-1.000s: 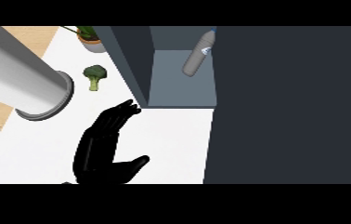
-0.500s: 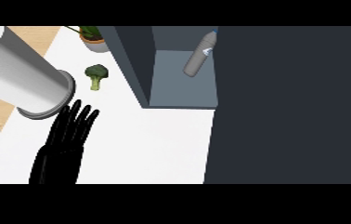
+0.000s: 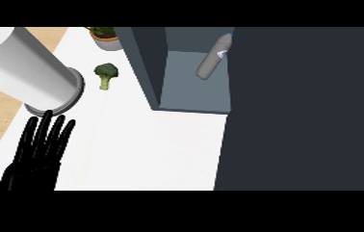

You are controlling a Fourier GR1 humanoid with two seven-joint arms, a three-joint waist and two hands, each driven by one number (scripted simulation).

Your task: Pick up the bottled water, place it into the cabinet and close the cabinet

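Matt slate cabinet (image 3: 192,77), smooth white counter (image 3: 149,144), perhaps plastic bottled water (image 3: 213,58), wooden strip (image 3: 43,33).

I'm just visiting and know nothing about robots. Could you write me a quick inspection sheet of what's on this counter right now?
Surface: white counter, with a wooden strip at its left edge.
Job's things: bottled water lies tilted inside the open cabinet; a large dark panel, probably the cabinet door, fills the view's right.
Clutter: broccoli on the counter; potted plant behind it; a grey cylinder at left.
Hands: left hand open, fingers straight, holding nothing, at lower left; right hand not in view.
Cables: nothing seen.
Surroundings: nothing seen beyond the counter.
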